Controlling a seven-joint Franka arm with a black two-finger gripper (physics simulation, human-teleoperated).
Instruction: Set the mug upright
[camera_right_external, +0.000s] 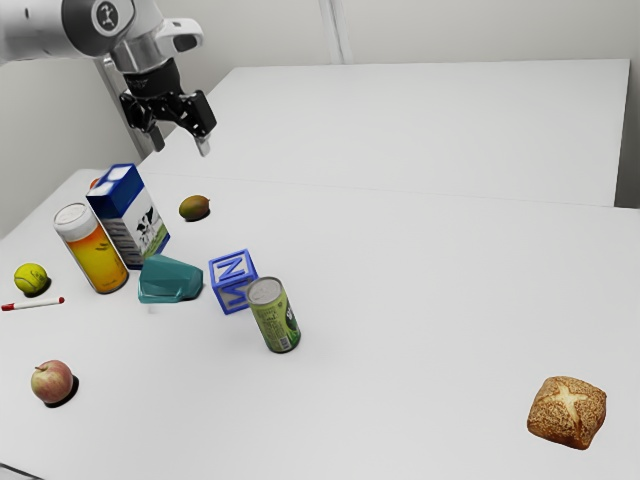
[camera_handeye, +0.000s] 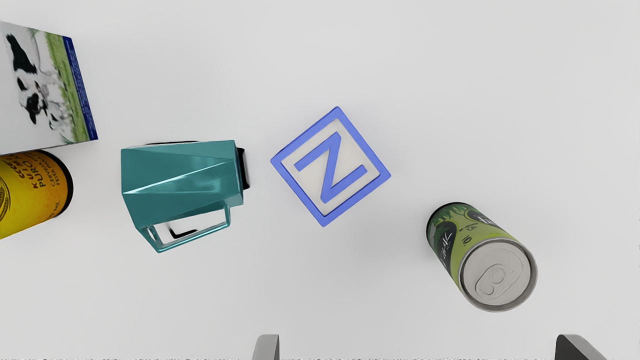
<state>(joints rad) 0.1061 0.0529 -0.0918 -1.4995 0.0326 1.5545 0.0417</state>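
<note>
On the exterior view's left, the white-capped amber cylinder (camera_right_external: 98, 262) stands well apart from the blue-and-white letter block (camera_right_external: 233, 283). Nearer that block, the glossy teal faceted mug (camera_right_external: 168, 280) lies on its side on the bench (camera_right_external: 420, 300). Likely light, stiff, slippery, perhaps brittle; best gripped across its body, not by the thin handle (camera_handeye: 195, 238). High above the block's level, the black two-finger claw (camera_right_external: 180, 142) hangs open, empty. Beside the block's right stands a green metal can (camera_right_external: 275, 318).

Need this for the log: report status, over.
Claw open, holding nothing. Teal mug on its side. Blue block near one end, milk carton near the other; either might crowd the grasp.
</note>
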